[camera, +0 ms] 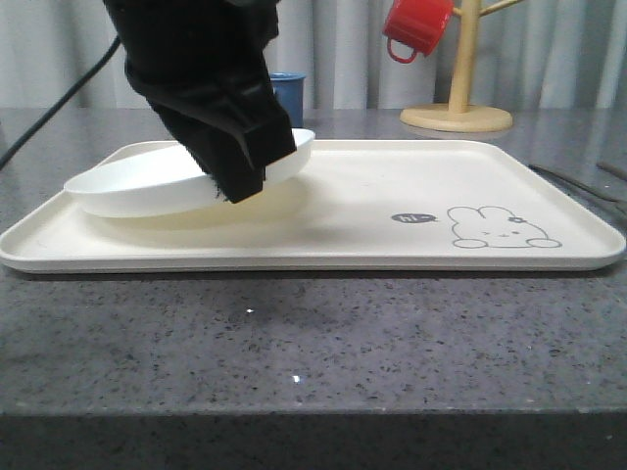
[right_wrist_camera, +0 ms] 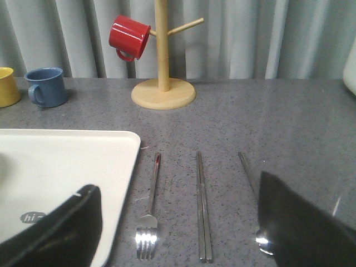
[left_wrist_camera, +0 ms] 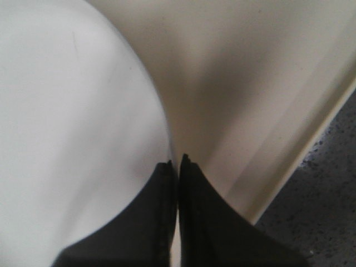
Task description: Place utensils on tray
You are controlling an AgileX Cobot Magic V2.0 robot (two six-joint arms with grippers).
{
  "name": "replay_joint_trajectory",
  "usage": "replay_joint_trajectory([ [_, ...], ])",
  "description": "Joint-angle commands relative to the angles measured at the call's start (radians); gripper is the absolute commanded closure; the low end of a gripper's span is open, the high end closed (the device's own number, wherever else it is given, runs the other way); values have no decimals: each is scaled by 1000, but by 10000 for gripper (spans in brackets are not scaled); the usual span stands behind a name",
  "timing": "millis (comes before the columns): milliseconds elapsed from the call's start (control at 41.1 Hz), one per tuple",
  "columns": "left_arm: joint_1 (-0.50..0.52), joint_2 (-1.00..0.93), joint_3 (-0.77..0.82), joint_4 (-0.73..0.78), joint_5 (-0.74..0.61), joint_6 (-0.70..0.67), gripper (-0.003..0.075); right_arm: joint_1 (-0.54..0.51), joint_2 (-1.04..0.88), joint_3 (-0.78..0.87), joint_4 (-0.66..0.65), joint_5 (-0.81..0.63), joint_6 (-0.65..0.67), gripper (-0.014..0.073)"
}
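My left gripper (camera: pixel 238 188) is shut on the rim of the white plate (camera: pixel 127 186), which is tilted over the left part of the cream tray (camera: pixel 392 245). I cannot tell whether the plate's low edge touches the tray. In the left wrist view the black fingers (left_wrist_camera: pixel 161 211) pinch the plate (left_wrist_camera: pixel 67 111) edge above the tray (left_wrist_camera: pixel 250 83). My right gripper (right_wrist_camera: pixel 177 186) is open over the grey table beside the tray (right_wrist_camera: pixel 67 161). Under it lie a fork (right_wrist_camera: pixel 149 222), a pair of chopsticks (right_wrist_camera: pixel 203 211) and a spoon (right_wrist_camera: pixel 250 172), side by side; the right finger covers part of the spoon's bowl.
A wooden mug tree (camera: pixel 460 59) with a red mug (camera: pixel 416 24) stands behind the tray's right end. A blue mug (right_wrist_camera: pixel 47 86) and a yellow mug (right_wrist_camera: pixel 5 86) sit at the back by the curtain. A rabbit drawing (camera: pixel 502 227) marks the tray's right part.
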Motion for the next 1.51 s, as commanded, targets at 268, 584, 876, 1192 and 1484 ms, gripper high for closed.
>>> replay_joint_trajectory([
  [268, 11, -14, -34, -39, -112, -9, 638, 1, 18, -34, -2, -80, -7, -9],
  [584, 13, -67, -87, -109, -91, -16, 478, 1, 18, -33, -2, -80, -7, -9],
  [876, 148, -211, -136, -107, -63, -16, 727, 1, 18, -33, -2, -80, -7, -9],
  [1192, 462, -411, 9, -140, -53, -32, 738, 1, 18, -33, -2, -80, -7, -9],
  [1484, 647, -734, 367, -231, -328, -36, 738, 1, 18, -33, -2, -80, -7, -9],
])
